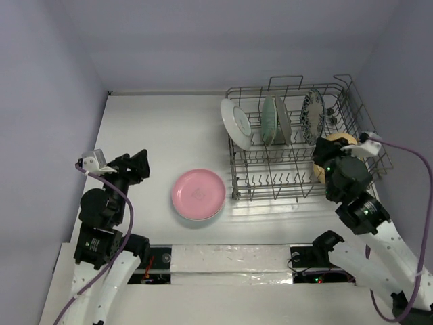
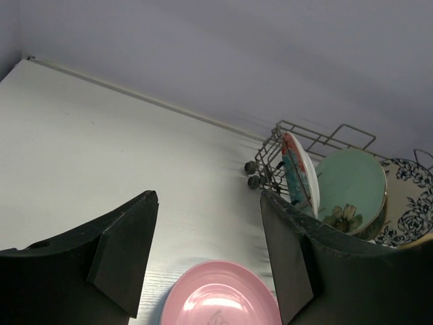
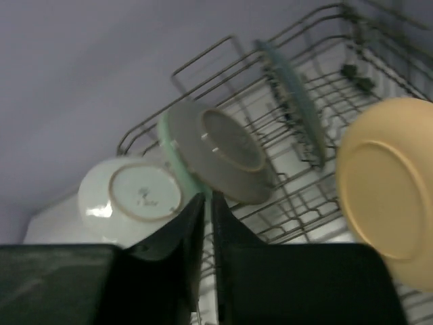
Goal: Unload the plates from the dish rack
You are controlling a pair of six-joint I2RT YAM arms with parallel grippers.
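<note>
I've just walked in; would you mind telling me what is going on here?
Two arms are unloading plates from a wire dish rack. A pink plate lies flat on the table, the left gripper open and empty beside it. The right gripper, fingers shut on nothing, is at the rack's right end near a yellow-orange plate. Four other plates stand in the rack.

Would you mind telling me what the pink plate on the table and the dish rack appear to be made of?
The pink plate looks like glazed ceramic, possibly melamine: smooth, with bright glare spots. The dish rack appears to be grey metal wire: thin, straight rods.
</note>
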